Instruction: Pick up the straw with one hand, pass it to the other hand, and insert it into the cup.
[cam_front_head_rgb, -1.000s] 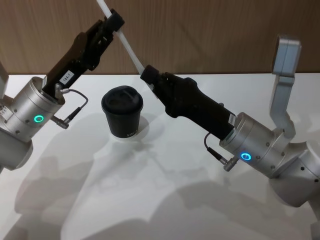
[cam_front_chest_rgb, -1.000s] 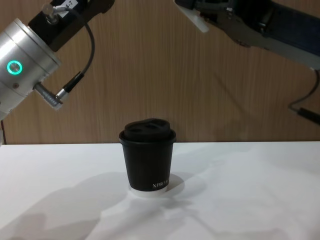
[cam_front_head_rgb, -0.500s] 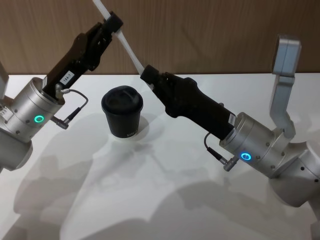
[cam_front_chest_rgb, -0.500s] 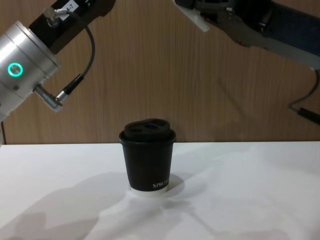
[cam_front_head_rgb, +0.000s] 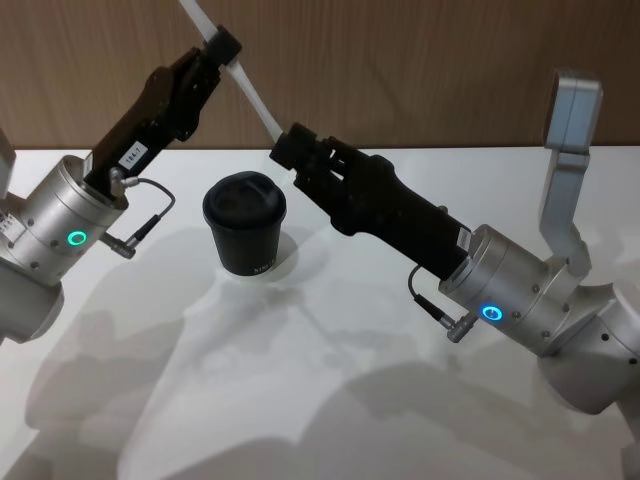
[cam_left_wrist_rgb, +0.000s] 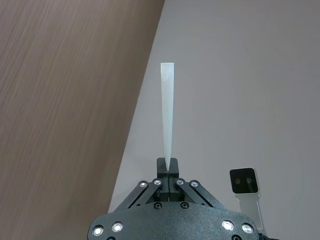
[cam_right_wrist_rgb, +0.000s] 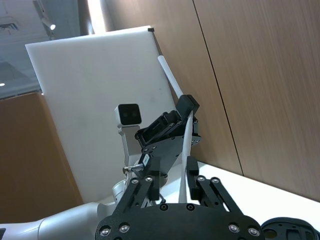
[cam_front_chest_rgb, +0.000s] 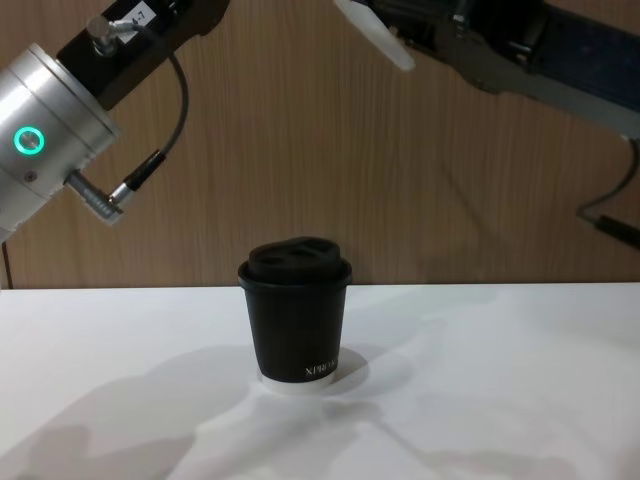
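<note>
Since I am passing the straw (cam_front_head_rgb: 250, 92) across above the cup (cam_front_head_rgb: 245, 238), the jaws of the left gripper (cam_front_head_rgb: 222, 46) clamp it while those of the right gripper (cam_front_head_rgb: 283, 144) stand open.

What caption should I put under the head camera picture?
Left hand grips the straw; right hand sits open at its lower end, higher than the cup.

Bright, even light from above; soft overlapping shadows lay across white table (cam_front_head_rgb: 330, 340); straw (cam_front_chest_rgb: 376, 36) end was blurred at chest view's top.
</note>
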